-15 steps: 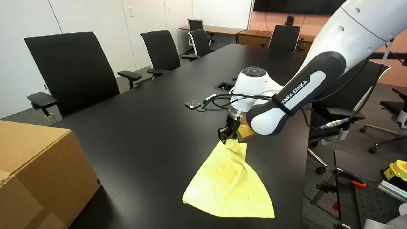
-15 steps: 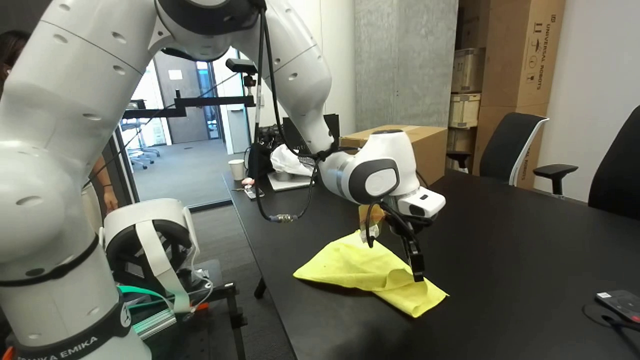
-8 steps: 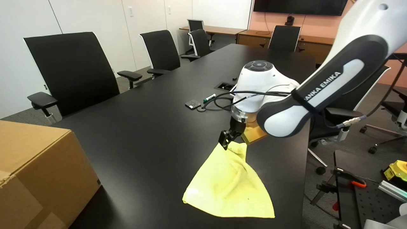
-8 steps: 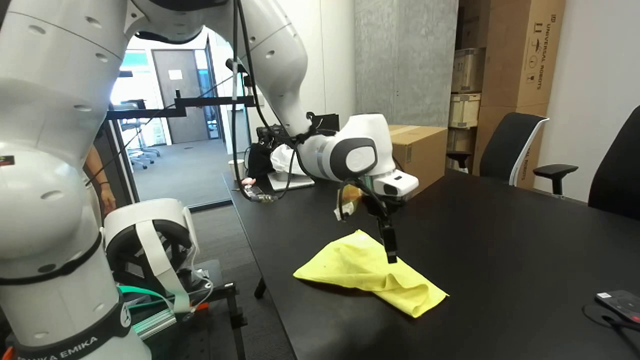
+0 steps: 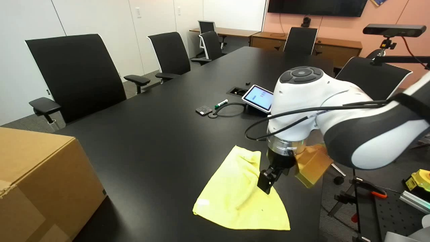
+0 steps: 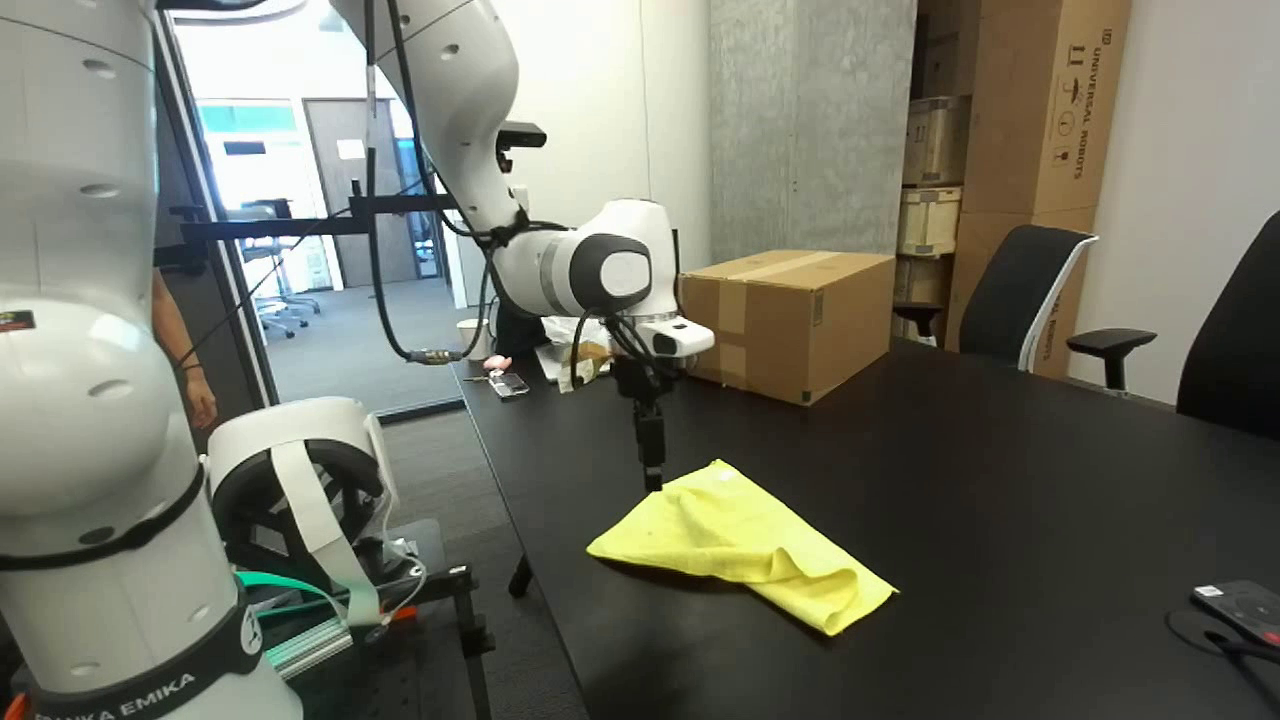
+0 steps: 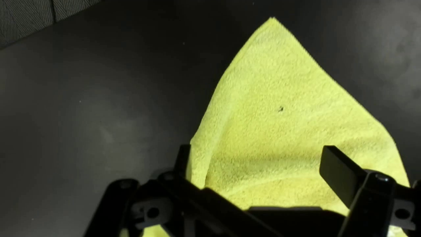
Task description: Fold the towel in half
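Observation:
The pale yellow towel point(image 5: 231, 198) lies on the black table point(image 5: 151, 161). One end is narrow and bunched with a small flap turned over, and the opposite end fans out. A raised fold runs through its middle. It also shows in an exterior view point(image 6: 735, 530) and in the wrist view point(image 7: 279, 128), with one corner at the top. My gripper point(image 5: 265, 188) is open and empty above the towel's side towards the table's long edge, also in an exterior view point(image 6: 653, 478). In the wrist view the gripper's fingers point(image 7: 256, 159) stand wide apart, with towel below between them.
A cardboard box point(image 5: 50, 188) stands on the table, also in an exterior view point(image 6: 790, 320). A tablet point(image 5: 258, 98), green marker point(image 5: 221, 103) and small dark box point(image 5: 204, 110) lie farther along. A headset point(image 6: 300, 470) rests on a cart beside the table edge.
My gripper has moved from above the towel's narrow bunched end towards the table's long edge. The tablet behind the arm has come into view. The towel has not visibly moved.

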### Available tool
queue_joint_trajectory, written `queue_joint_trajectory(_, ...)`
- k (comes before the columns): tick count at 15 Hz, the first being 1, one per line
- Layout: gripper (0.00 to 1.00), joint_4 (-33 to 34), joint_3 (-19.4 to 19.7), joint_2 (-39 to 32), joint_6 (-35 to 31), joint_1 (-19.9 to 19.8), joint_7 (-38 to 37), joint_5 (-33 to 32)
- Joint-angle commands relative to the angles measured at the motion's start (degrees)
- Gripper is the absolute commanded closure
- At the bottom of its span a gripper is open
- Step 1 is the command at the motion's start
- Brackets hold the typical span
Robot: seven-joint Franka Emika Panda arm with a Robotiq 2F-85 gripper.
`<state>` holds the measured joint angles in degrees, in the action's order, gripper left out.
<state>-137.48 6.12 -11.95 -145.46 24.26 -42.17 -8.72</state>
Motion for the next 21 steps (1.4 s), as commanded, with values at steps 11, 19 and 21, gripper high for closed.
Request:
queue_joint_trajectory(11,0.00,-6.6,-9.1,-5.6,-13.8,-4.2,2.8,-0.8)
queue_joint_trajectory(19,0.00,-6.4,-7.7,-10.5,-19.7,-4.2,7.7,1.3)
queue_joint_trajectory(21,0.00,-6.1,-7.5,-11.6,-21.2,-4.1,9.0,2.1)
